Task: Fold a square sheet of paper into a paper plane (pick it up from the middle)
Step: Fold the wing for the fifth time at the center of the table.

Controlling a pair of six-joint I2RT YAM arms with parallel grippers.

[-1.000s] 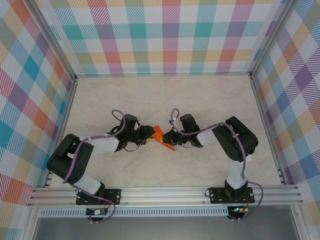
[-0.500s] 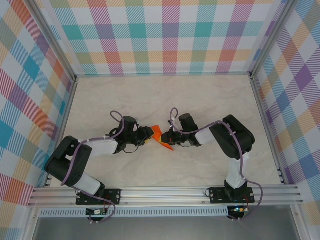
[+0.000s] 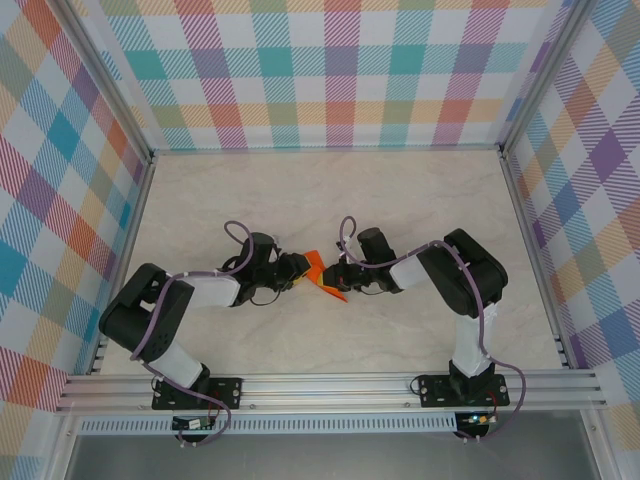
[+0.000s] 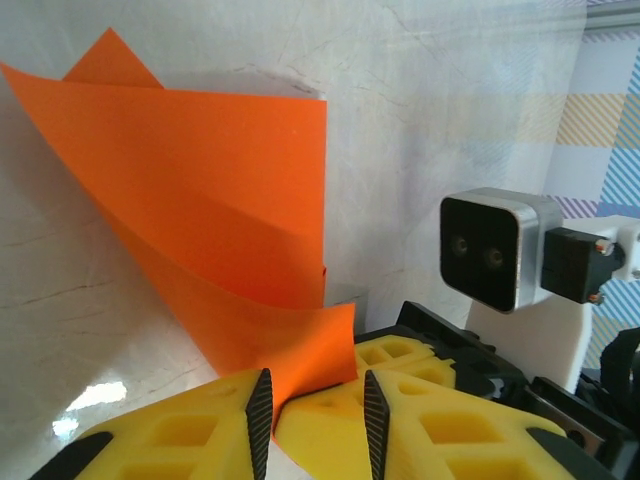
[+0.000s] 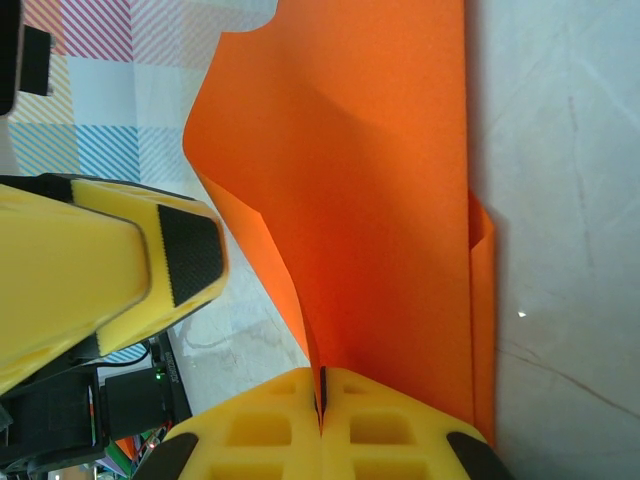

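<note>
The orange paper sheet (image 3: 318, 268), light, limp and quick to crease, stands half-folded at the middle of the bench (image 3: 300, 190). The right tool (image 5: 321, 385) pinches its fold tight. The left tool (image 4: 315, 400) hovers just short of the paper's edge, jaws parted. Grip near creases, I'd say.

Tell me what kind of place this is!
Probably a robot lab booth. A left arm and a right arm are bolted to a metal rail by a table, checked walls box it in, and orange paper sits between the arms.
</note>
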